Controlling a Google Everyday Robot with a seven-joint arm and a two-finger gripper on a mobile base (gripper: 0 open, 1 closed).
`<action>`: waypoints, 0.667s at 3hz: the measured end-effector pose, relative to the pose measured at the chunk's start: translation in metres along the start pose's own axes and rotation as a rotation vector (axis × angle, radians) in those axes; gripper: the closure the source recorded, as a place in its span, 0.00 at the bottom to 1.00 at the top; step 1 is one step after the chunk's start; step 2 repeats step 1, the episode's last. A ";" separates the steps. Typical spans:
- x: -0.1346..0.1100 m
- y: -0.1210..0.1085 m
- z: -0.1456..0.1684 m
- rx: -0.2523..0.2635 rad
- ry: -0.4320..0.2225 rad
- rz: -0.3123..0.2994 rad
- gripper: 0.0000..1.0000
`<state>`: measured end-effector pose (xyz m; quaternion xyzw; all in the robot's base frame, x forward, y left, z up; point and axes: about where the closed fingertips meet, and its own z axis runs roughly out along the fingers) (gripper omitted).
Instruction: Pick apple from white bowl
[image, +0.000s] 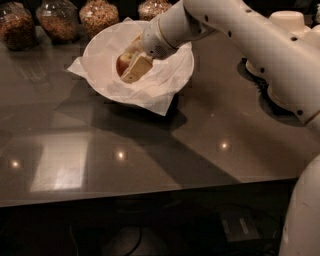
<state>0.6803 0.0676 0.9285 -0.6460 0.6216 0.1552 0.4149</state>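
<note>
Nearest the camera, the dark, glossy surface (150, 150) runs wide and carries a few small bright spots of reflected light. At the lower right edge stands the robot's white body (302, 215). From it the thick white arm (250, 40) runs up and to the left across the surface and slants down into the bowl.

Farther back, left of the middle, the white bowl (102, 82) stands on the surface. It is lined with crumpled white paper (160, 102) whose corners hang out over the rim at the front right and at the left.

The apple (123, 64) lies inside the bowl on the paper, a little left of the bowl's middle. It is round, so no long axis can be made out, and which way its stem points cannot be told. Its reddish side faces the camera.

The hand (132, 59) is down in the bowl, right at the apple, reaching in from the upper right with a beige part against the fruit's lower right side. Whether it is clamped on the apple cannot be told.

At the back edge stands a row of glass jars (57, 20) filled with brown contents. Beige bowls (287, 21) are at the far right.
</note>
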 end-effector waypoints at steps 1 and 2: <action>-0.005 -0.003 -0.032 0.006 0.015 -0.027 1.00; -0.005 -0.003 -0.032 0.006 0.015 -0.027 1.00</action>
